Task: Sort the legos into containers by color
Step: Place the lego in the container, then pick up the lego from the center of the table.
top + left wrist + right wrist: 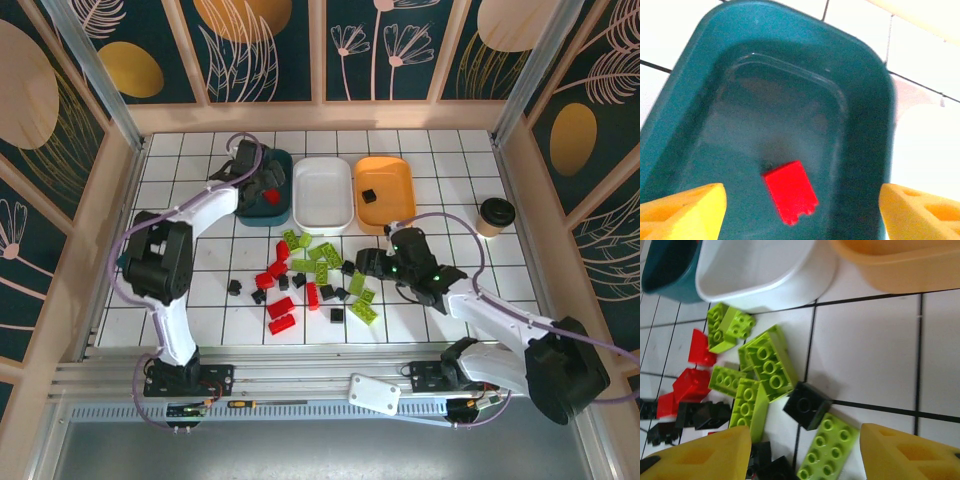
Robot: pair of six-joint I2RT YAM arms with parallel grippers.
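Observation:
My left gripper (262, 180) hangs open over the dark teal tray (281, 216). A red brick (790, 192) lies loose on the floor of that teal tray (700, 80), between the yellow fingers (687, 210) and touching neither. The white tray (322, 222) holds nothing. The orange tray (400, 180) holds one black brick (368, 193). Red, lime and black legos (310, 275) lie scattered on the tiles. My right gripper (805, 452) is open low over the pile's right edge, above a black brick (806, 405) and a lime plate (827, 450).
A tan cup with a black lid (494, 215) stands at the right of the orange tray. Wooden walls close the table on three sides. Bare tiles lie right of the pile and in front of it.

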